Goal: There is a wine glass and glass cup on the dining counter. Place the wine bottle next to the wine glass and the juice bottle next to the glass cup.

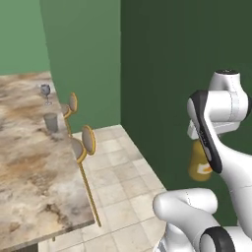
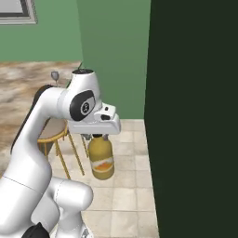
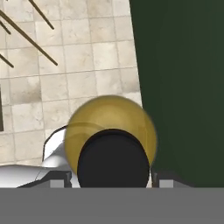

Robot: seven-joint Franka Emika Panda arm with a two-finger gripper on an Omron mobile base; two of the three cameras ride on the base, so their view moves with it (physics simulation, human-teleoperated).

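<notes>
A: What stands around the juice bottle (image 2: pixel 102 161)?

B: Taking the dining counter (image 1: pixel 34 162) as the landmark, the amber bottle hangs well off its straight edge, out over the pale tiled floor (image 2: pixel 125 186). It is upright, with its black cap up in the gripper (image 2: pixel 94 136). In the hand view the two fingers sit on either side of the cap, closed on it.

A: Anything between bottle and counter?

B: Two round wooden stools (image 1: pixel 84 142) on thin legs stand against the counter's edge, between the counter and the bottle. On the bottle's far side from the counter rises a tall dark green wall (image 2: pixel 195 116), just beside the bottle in the hand view. A lighter green wall (image 1: pixel 83 59) closes the far end.

A: And on the counter itself?

B: The glass cup (image 1: pixel 50 122), a short grey tumbler, stands near the counter's edge, by the stools. The wine glass (image 1: pixel 46 92) stands farther along the same edge, apart from the cup. Whether either holds liquid I cannot tell at that size.

A: The bottle's contents?

B: It looks amber throughout, with a white and orange label on its side.
</notes>
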